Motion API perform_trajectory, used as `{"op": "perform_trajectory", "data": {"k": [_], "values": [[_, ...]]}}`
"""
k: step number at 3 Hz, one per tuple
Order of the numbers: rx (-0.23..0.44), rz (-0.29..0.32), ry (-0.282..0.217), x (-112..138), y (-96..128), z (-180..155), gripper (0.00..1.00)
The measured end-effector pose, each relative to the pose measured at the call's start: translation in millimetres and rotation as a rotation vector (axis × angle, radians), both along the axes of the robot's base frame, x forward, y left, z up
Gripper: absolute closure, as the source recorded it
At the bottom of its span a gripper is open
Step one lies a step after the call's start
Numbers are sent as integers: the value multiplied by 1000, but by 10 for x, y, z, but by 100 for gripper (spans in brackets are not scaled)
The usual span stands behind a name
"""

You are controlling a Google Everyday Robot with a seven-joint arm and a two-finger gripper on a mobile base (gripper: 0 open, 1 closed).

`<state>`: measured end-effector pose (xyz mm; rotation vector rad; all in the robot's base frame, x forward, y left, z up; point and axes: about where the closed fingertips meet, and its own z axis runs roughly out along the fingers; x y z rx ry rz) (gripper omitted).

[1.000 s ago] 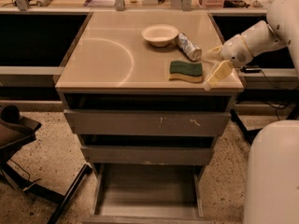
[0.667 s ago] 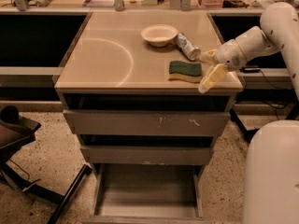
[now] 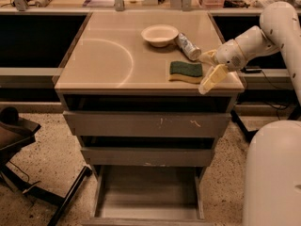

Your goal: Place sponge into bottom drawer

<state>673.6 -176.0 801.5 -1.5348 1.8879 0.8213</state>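
The sponge (image 3: 186, 71), green face up over yellow foam, lies flat near the front right of the cabinet top (image 3: 113, 55). My gripper (image 3: 209, 68) is just to its right at the same height. It is open, with one finger (image 3: 207, 57) behind the sponge's right end and the other (image 3: 212, 78) in front of it. It does not hold the sponge. The bottom drawer (image 3: 148, 194) is pulled out near the floor, a shallow tray with a bare floor.
A white bowl (image 3: 160, 34) and a can (image 3: 188, 46) lying on its side sit behind the sponge. Two grey-fronted drawers (image 3: 148, 124) are above the open tray. A dark chair base (image 3: 28, 173) stands at the left, and the robot's white body (image 3: 273, 173) at the right.
My gripper has moved a little to the left, closer to the sponge's right end. The sponge and drawers have not moved.
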Motion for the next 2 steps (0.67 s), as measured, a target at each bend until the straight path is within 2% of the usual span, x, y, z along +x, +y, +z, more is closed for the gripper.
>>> {"op": "perform_trajectory", "data": {"k": [1,2], "values": [[41,63,16,-94,136,6,0],[41,63,16,-93,137,7,0]]}}
